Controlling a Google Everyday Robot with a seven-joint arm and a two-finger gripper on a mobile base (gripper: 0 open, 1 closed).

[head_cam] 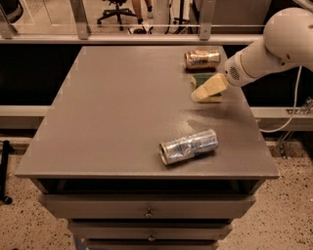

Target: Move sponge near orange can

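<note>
Sponge [200, 78] is pictured on the far right of the table [122, 107], just in front of the orange can [202, 59]. It is partly covered by the gripper [209, 89] at the end of the white arm [279, 44]; whether the gripper is spread or clamped on it cannot be told. The move is judged all but done, with at most release and withdrawal thought to be left, while the dented silver can [189, 146] is seen well apart near the front edge.

Dim, flat indoor light. The claw [208, 89] hangs over the far right corner of the table [122, 112]. Beyond it the floor [49, 14] is brighter, and in front of it glare streaks the silver can [189, 146].
</note>
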